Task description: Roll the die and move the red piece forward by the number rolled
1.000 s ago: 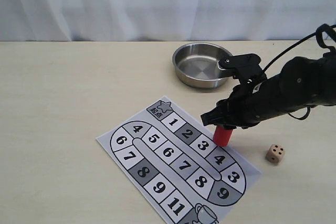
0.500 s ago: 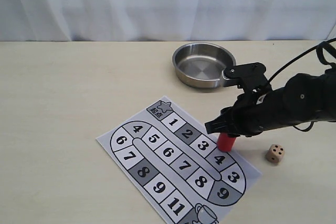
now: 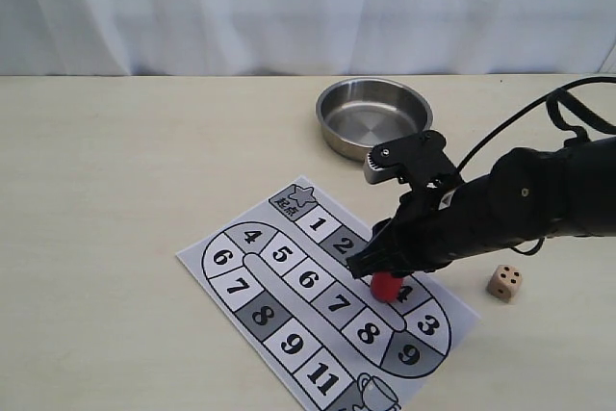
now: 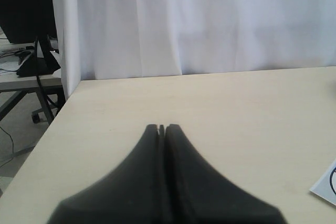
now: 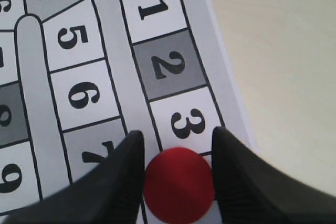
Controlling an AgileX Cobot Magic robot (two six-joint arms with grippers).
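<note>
I saw a pale worktop [image 3: 115, 190], white curtain [image 3: 192, 7] behind, right pincer [image 3: 383, 271] clasping the red piece [image 3: 387, 286], left pincer [image 4: 161, 128] pressed together.

Exterior overlooks table [image 3: 115, 161]; right wrist close above shared board [image 5: 173, 66].

red piece [image 3: 387, 286]: upper part hidden under right gripper [image 3: 377, 272]; base alone shows.
board [image 3: 223, 281]: lowest corner cut off by picture edge.
die [image 3: 503, 282]: top-face pips too small to count.
</note>
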